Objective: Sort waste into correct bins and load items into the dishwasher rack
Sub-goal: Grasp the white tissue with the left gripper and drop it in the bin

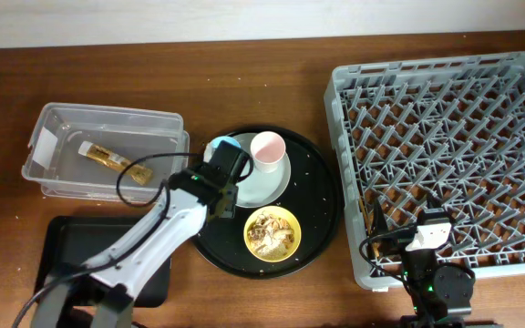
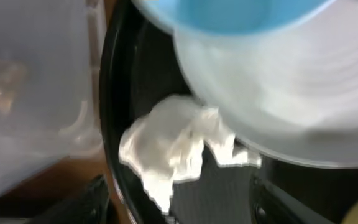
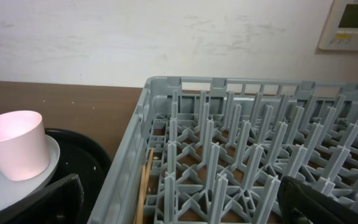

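Trouble, in my judgement, lay in the crowding. On the round black tray (image 1: 322, 210) the crumpled napkin (image 2: 173, 146) lay tucked against the grey-blue plate (image 1: 262, 187), near the tray's rim, with the blue cup (image 1: 222, 146) at the plate's edge. Closing there, the left gripper (image 2: 185, 202), jaws part open and empty, could catch the plate or tip the cup.

Around stood the dishwasher rack (image 1: 445, 137), where the right gripper (image 3: 179, 214) hung wide open. The clear tub (image 1: 144, 128) held the wrapper stick (image 1: 108, 160). Food scraps (image 1: 270, 232) filled the yellow bowl (image 1: 248, 233), and the pink cup (image 1: 267, 150) stood on the plate.
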You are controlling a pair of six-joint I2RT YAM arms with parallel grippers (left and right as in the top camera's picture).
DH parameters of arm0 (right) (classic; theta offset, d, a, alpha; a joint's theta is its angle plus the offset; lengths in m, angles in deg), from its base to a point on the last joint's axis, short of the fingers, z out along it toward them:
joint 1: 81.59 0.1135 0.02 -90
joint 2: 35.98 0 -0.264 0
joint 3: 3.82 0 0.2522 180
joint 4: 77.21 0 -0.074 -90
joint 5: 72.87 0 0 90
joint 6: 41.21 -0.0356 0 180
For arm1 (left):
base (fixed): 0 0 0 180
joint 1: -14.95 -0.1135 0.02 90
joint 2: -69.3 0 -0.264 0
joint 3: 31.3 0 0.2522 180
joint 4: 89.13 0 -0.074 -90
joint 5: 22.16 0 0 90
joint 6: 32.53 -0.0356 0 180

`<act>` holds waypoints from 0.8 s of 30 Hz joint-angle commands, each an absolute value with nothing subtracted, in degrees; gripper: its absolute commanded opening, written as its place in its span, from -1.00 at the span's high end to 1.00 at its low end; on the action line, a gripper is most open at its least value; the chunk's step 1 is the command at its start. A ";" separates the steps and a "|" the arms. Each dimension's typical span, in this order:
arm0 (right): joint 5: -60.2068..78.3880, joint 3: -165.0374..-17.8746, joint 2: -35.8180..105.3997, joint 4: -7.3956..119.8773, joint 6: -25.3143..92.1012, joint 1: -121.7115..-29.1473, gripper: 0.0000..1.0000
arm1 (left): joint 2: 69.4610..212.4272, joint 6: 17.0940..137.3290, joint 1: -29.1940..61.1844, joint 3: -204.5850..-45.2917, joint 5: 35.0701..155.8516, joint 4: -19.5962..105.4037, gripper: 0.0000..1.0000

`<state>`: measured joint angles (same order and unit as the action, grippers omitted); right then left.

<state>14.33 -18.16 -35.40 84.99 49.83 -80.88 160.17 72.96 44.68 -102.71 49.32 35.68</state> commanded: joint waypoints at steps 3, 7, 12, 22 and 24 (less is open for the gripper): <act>14.22 -17.90 -35.77 84.73 49.35 -81.23 -0.97 | 162.05 66.10 44.79 -102.95 46.39 38.72 -0.44; 14.22 -17.90 -35.77 84.73 49.35 -81.23 -0.97 | 162.35 57.03 44.79 -102.86 49.63 38.76 -0.44; 14.19 -17.90 -35.77 84.73 49.35 -81.23 -0.97 | 166.68 52.61 44.79 -102.84 53.50 38.74 -0.53; 14.22 -17.90 -35.77 84.73 49.35 -81.23 -0.97 | 169.63 52.68 44.79 -102.84 53.52 38.94 0.06; 14.22 -17.90 -35.77 84.73 49.35 -81.23 -0.97 | 169.63 53.38 44.79 -102.84 53.52 38.96 0.49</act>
